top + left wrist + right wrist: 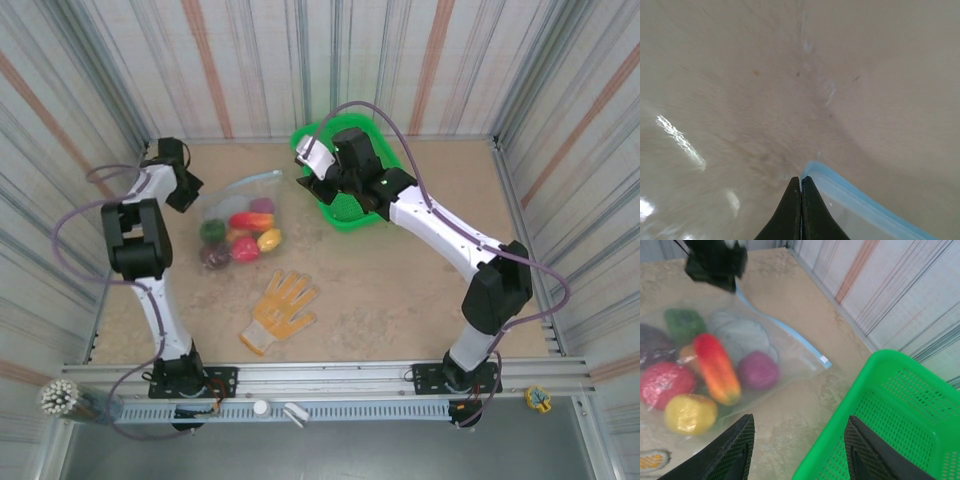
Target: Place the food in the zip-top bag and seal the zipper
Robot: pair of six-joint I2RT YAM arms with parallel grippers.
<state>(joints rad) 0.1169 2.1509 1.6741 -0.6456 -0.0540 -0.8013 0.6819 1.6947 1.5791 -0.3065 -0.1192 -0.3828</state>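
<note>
Grn basket (pixel 350 222) — orange glove (pixel 280 310)

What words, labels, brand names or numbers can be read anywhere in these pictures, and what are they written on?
None: no word, number or brand can be read in any view.
The zip-top bag, its pale blue zipper, the green mesh basket and the yellow-orange work glove show no print.
The small yellow item by the front rail is too small to tell whether it bears a mark.
</note>
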